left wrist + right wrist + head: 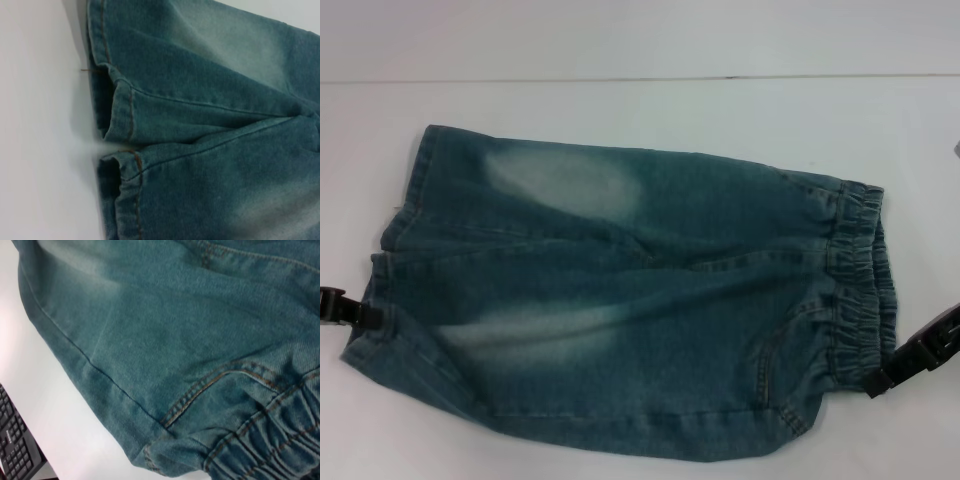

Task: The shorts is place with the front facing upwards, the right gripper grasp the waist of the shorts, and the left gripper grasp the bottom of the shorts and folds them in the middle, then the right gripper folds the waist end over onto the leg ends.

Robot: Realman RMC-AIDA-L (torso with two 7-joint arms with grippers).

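Note:
The blue denim shorts (pixel 620 290) lie flat and front up on the white table (pixel 640 100). Their leg ends (pixel 395 250) point to the left and the elastic waist (pixel 860 280) to the right. My left gripper (pixel 365 317) sits at the near leg's hem, touching the cloth edge. At the near corner of the waist is my right gripper (pixel 878 383). The left wrist view shows the two leg hems (pixel 125 120) side by side. The gathered waist (pixel 270 440) and a pocket seam of the shorts (pixel 165 335) fill the right wrist view.
A black keyboard (pixel 15 445) lies off the table's edge near the right arm. White table surface (pixel 40 125) runs all around the shorts.

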